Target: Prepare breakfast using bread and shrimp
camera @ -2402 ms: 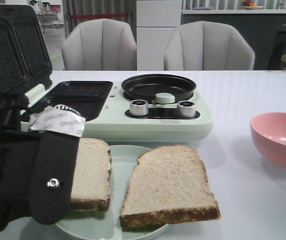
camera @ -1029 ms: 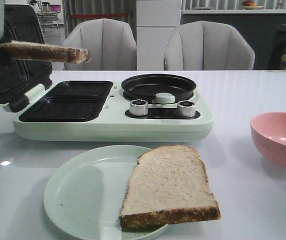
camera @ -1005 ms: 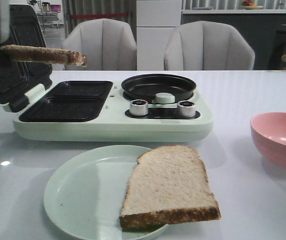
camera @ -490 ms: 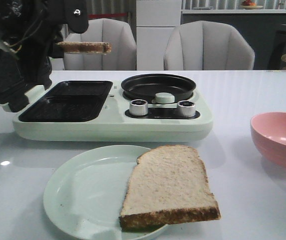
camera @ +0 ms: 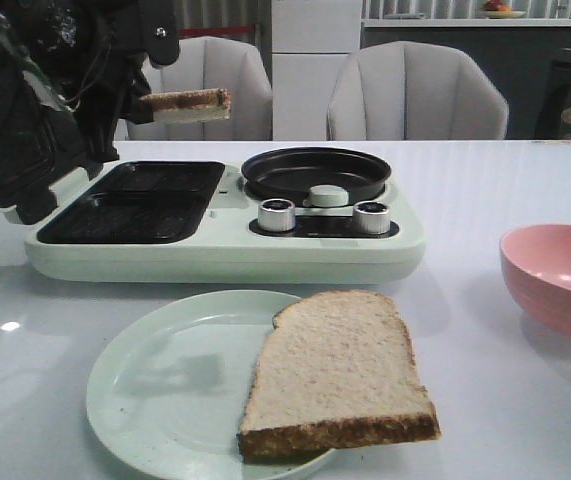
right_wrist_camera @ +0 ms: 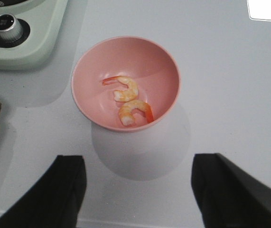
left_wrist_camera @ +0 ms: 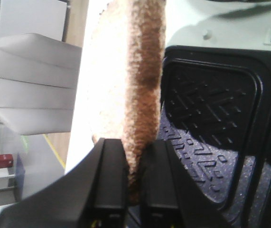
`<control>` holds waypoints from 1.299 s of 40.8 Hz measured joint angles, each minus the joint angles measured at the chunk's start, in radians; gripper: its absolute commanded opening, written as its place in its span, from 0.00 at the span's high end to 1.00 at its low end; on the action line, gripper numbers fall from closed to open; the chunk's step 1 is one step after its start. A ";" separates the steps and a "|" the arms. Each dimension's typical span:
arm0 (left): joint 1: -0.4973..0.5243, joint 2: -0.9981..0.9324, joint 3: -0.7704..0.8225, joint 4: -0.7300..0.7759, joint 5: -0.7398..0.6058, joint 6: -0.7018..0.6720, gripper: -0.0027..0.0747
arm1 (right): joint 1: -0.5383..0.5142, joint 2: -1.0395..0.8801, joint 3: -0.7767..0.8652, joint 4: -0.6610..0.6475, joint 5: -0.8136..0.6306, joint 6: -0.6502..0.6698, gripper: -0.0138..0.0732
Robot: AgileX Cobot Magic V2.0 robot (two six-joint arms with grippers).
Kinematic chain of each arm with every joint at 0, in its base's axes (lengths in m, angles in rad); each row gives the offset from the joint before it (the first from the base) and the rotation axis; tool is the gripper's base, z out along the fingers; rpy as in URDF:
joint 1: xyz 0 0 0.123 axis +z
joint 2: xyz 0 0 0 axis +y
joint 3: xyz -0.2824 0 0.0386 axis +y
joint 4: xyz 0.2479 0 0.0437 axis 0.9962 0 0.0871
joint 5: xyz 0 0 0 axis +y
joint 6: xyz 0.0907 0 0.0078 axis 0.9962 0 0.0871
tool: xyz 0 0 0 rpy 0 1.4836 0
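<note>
One slice of bread [camera: 190, 103] hangs edge-on in the air above the back of the dark grill tray [camera: 135, 205]; my left gripper [camera: 145, 100] is shut on its crust end. In the left wrist view the slice [left_wrist_camera: 142, 61] is pinched between the black fingers of that gripper [left_wrist_camera: 134, 147], over the ribbed grill plate [left_wrist_camera: 206, 104]. The other bread slice [camera: 337, 375] lies flat on the right half of the pale green plate [camera: 155, 390]. Two shrimp [right_wrist_camera: 123, 89] [right_wrist_camera: 134, 111] lie in the pink bowl [right_wrist_camera: 173, 76]. My right gripper [right_wrist_camera: 138, 164] hovers open above the table near the bowl.
The mint-green breakfast maker [camera: 225, 250] stands mid-table with its lid [camera: 5, 120] raised at the left, a round black pan [camera: 315, 172] and two knobs [camera: 277, 214] on its right part. The pink bowl [camera: 560, 275] sits at the right. Two grey chairs stand behind the table.
The left gripper lifted one slice off the plate, carried it up to the left, then moved it right over the grill tray. The plate's left half is now bare.
</note>
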State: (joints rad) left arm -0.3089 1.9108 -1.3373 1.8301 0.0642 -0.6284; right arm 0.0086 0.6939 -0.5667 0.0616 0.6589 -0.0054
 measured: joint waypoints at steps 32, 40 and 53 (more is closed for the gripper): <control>0.075 0.089 -0.014 0.010 -0.101 0.000 0.28 | 0.000 0.000 0.000 0.000 0.000 0.000 0.18; 0.075 0.079 -0.014 0.010 -0.113 0.000 0.28 | 0.000 0.000 0.000 0.000 0.000 0.000 0.18; 0.075 -0.054 0.024 0.018 -0.226 -0.175 0.28 | 0.000 0.000 0.000 0.000 0.000 0.000 0.18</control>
State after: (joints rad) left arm -0.2336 1.8567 -1.3131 1.8476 -0.1618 -0.8029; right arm 0.0086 0.6939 -0.5667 0.0616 0.6589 -0.0054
